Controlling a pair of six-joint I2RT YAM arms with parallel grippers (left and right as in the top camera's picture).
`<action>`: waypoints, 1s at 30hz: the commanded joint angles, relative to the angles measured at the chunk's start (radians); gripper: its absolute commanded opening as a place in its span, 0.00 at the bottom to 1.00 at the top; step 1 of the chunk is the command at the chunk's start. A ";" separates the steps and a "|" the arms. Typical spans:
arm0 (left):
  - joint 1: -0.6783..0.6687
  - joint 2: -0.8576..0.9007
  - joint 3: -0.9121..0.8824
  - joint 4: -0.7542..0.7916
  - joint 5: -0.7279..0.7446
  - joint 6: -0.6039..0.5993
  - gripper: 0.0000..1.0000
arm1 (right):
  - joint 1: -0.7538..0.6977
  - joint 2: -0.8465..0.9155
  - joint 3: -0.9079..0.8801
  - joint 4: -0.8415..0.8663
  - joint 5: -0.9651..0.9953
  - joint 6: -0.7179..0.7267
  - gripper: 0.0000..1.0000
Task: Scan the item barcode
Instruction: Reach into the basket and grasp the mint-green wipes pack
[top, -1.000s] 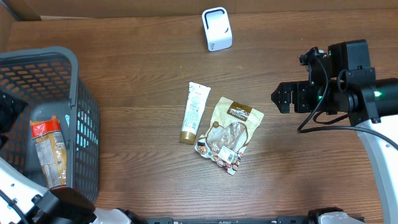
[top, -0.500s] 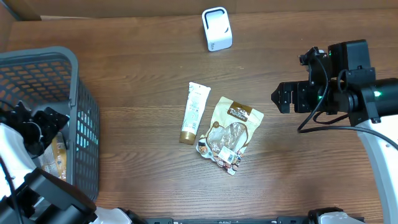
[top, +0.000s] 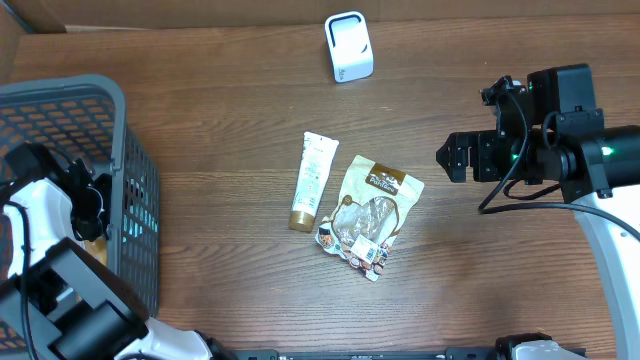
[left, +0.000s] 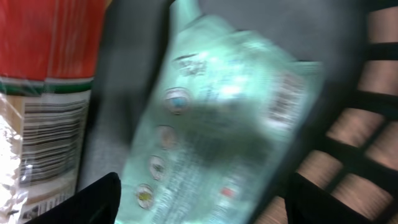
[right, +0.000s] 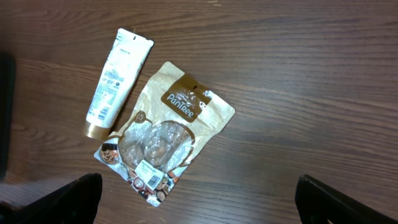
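In the left wrist view a pale green pouch (left: 217, 124) lies blurred in the grey basket (left: 373, 143), a barcode (left: 289, 99) on its right side. My left gripper (left: 205, 202) hangs close over it, open, its fingers (left: 93, 199) standing either side of the pouch's lower end. Overhead, the left gripper (top: 90, 208) is inside the basket (top: 135, 170), and the pouch is hidden under the arm. The white scanner (top: 348, 46) stands at the table's far edge. My right gripper (top: 452, 158) hovers open at the right, holding nothing.
A red-labelled packet (left: 43, 81) with its own barcode lies left of the green pouch. On the table's middle lie a cream tube (top: 312, 180) and a brown snack pouch (top: 370, 213), both also in the right wrist view as tube (right: 118, 74) and pouch (right: 165, 134).
My left arm has swung up from the lower left into the basket and now covers the red-labelled packet from above. Its jaws have narrowed a little. The right arm has not moved.
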 joint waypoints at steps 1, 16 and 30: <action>0.002 0.058 -0.008 -0.003 -0.060 -0.044 0.74 | 0.006 0.000 0.013 0.002 -0.006 -0.003 1.00; -0.017 0.132 -0.008 0.035 -0.052 -0.045 0.04 | 0.006 0.000 0.013 0.005 -0.006 -0.003 1.00; -0.007 0.121 0.560 -0.376 0.023 -0.062 0.04 | 0.006 0.000 0.013 0.001 -0.006 -0.003 1.00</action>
